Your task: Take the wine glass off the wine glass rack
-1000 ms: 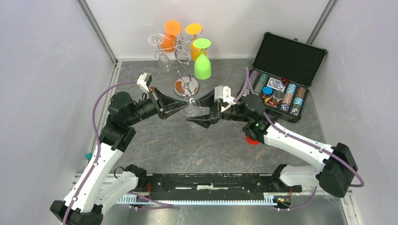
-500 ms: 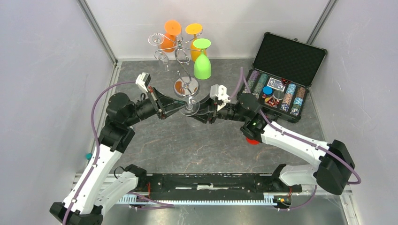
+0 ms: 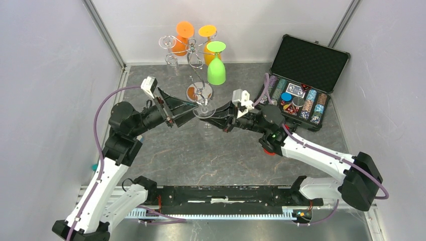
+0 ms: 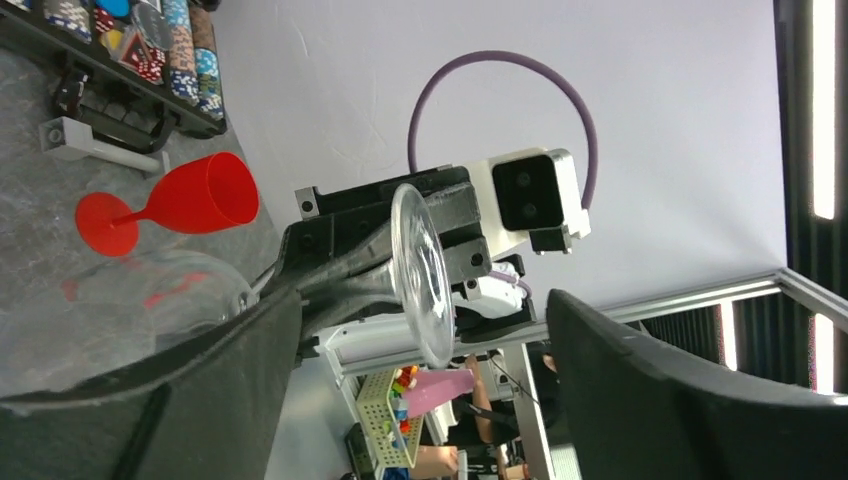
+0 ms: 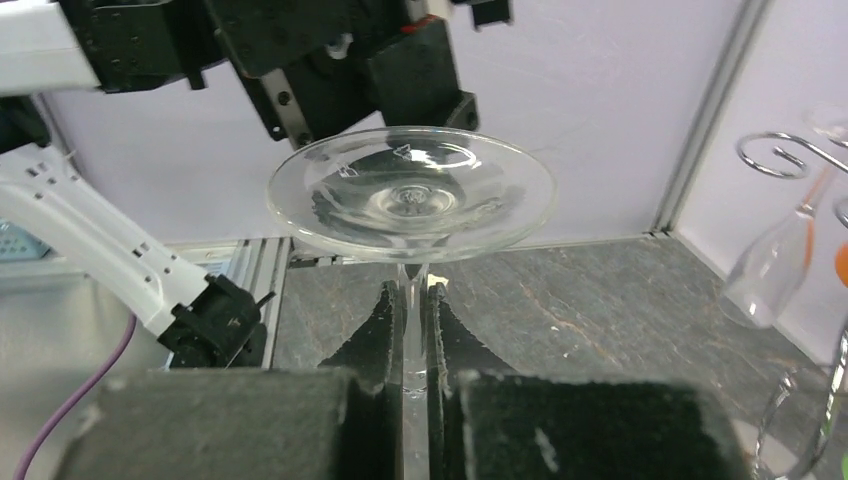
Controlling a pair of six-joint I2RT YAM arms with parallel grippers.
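A clear wine glass (image 3: 204, 111) hangs foot-up in mid-air in front of the wine glass rack (image 3: 197, 54). My right gripper (image 3: 213, 120) is shut on its stem (image 5: 413, 335), just under the round foot (image 5: 410, 190). My left gripper (image 3: 194, 111) stands open beside the glass from the left, its fingers (image 4: 205, 395) wide apart on either side of the foot (image 4: 420, 270) without touching it. The silver rack still carries orange (image 3: 183, 31) and green (image 3: 216, 68) glasses and clear ones (image 3: 173, 63).
An open black case of poker chips (image 3: 301, 75) sits at the back right. A red glass (image 4: 185, 200) lies on the table under my right arm. A curled rack arm (image 5: 795, 158) with a hanging clear glass (image 5: 765, 280) is close on the right.
My right gripper shut on the glass stem. My left gripper, shut before, opened and let go of the glass, rising a little.
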